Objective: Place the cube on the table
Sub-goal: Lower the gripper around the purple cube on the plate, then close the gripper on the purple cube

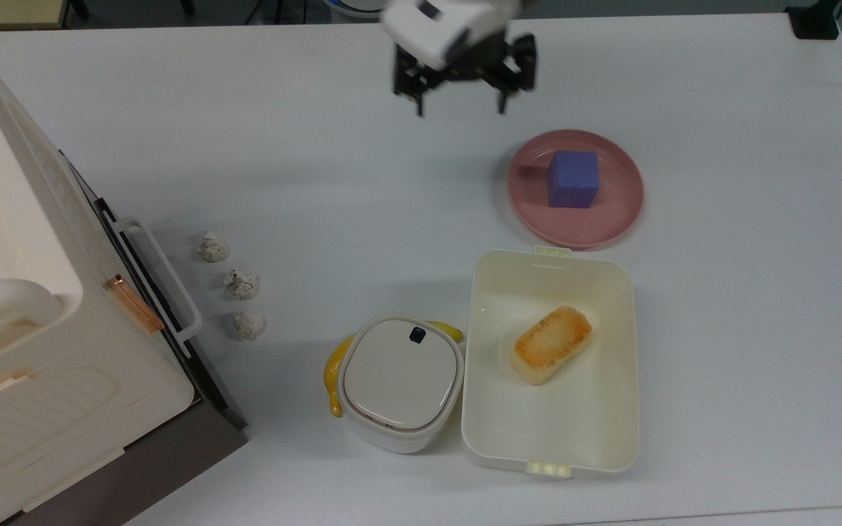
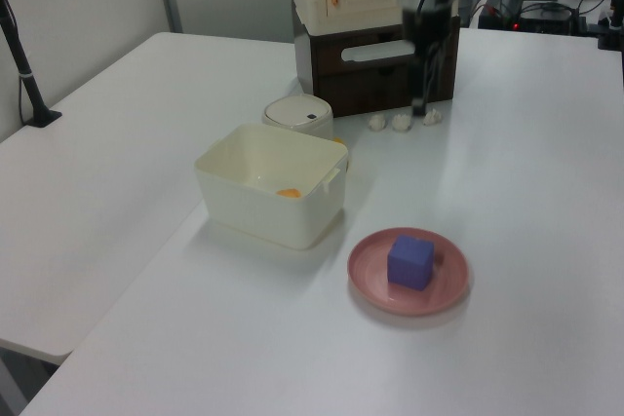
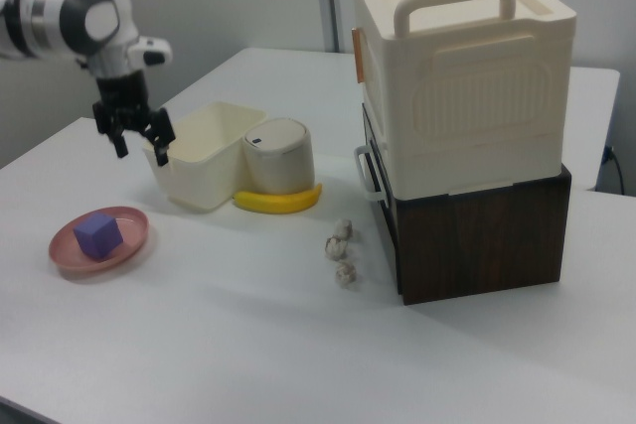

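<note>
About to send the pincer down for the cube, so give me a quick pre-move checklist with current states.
1. Pincer open: ok, fingers spread wide.
2. Pincer empty: ok, nothing between the fingers.
3. Cube reachable: ok, sits on the pink plate, top face clear.
4. Pincer above the cube: not ok, it is off toward the top view's upper left of the plate.
5. Free table for placing: ok, bare white surface on the top view's right of the plate.
6. Finger line matches the cube's faces: cannot tell.
</note>
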